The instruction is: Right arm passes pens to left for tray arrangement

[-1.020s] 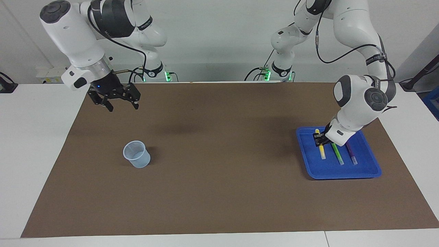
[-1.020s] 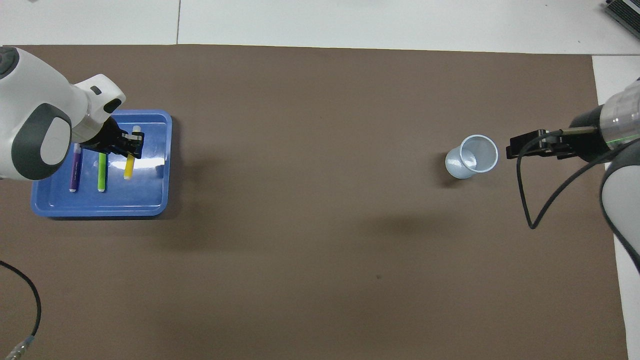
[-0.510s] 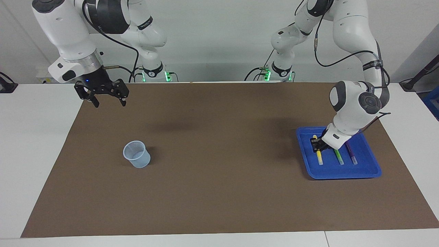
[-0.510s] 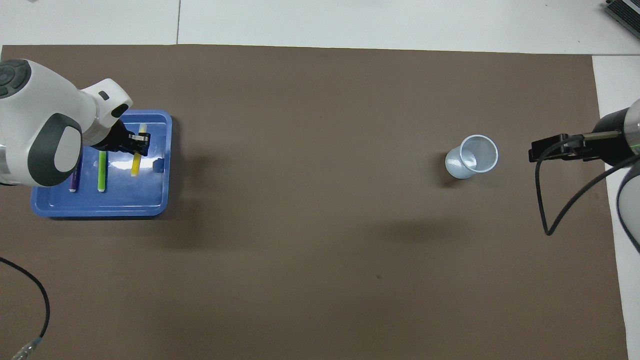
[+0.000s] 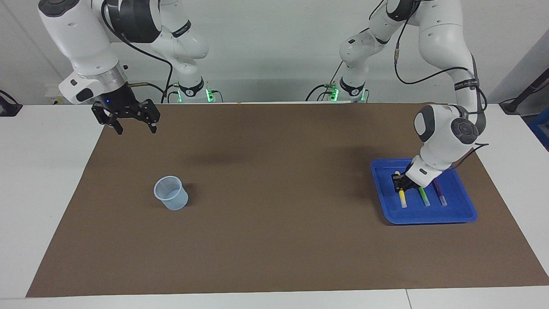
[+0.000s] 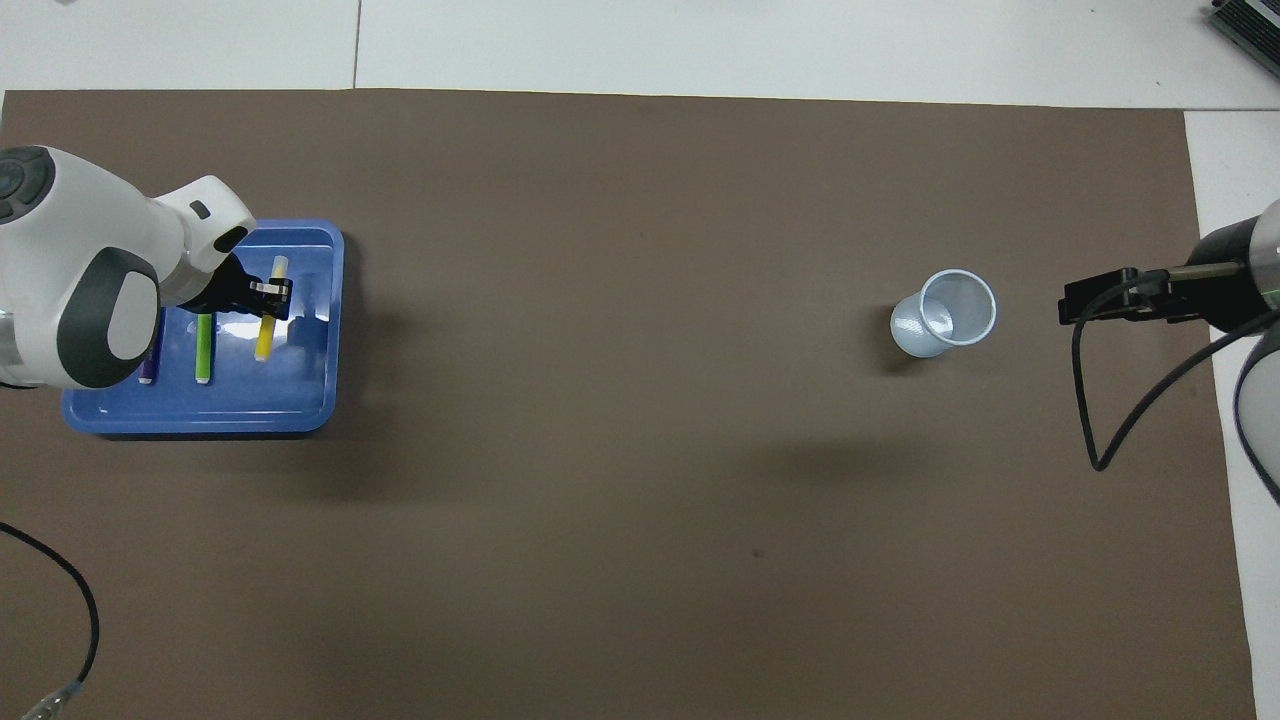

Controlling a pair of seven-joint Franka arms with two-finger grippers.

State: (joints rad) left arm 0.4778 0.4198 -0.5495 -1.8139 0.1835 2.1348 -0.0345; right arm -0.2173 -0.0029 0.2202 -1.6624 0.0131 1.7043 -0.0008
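In the facing view, the blue tray point(image 5: 429, 216) is seen on the brown mat point(image 5: 274, 197), at the left arm's end of the bench point(image 5: 43, 171). Three pens are laid in the tray side by side: the yellow pen point(image 5: 402, 198), the green pen point(image 5: 424, 197) and the purple pen point(image 5: 440, 194). The left gripper point(image 5: 400, 182) is lowered into the tray, and its fingers are pressed on the yellow pen, which is pinched near its upper end. The yellow pen is the one toward the middle of the bench, the purple pen is the one toward the bench's end, and the green pen is placed between them. The right gripper point(image 5: 134, 127) is held in the air over the mat at the right arm's end, and its fingers are spread with nothing between them. A translucent cup point(image 5: 170, 193) is stood upright on the mat, about as far from the robots as the right gripper's place.

In the overhead view, the tray point(image 6: 300, 405) is seen again with the yellow pen point(image 6: 265, 335), the green pen point(image 6: 204, 348) and a small part of the purple pen point(image 6: 147, 368), which is mostly covered by the left arm. The left gripper point(image 6: 262, 296) is closed across the yellow pen. The right gripper point(image 6: 1075, 304) is seen beside the cup point(image 6: 945, 312), apart from it; the state of its fingers cannot be told from this view.
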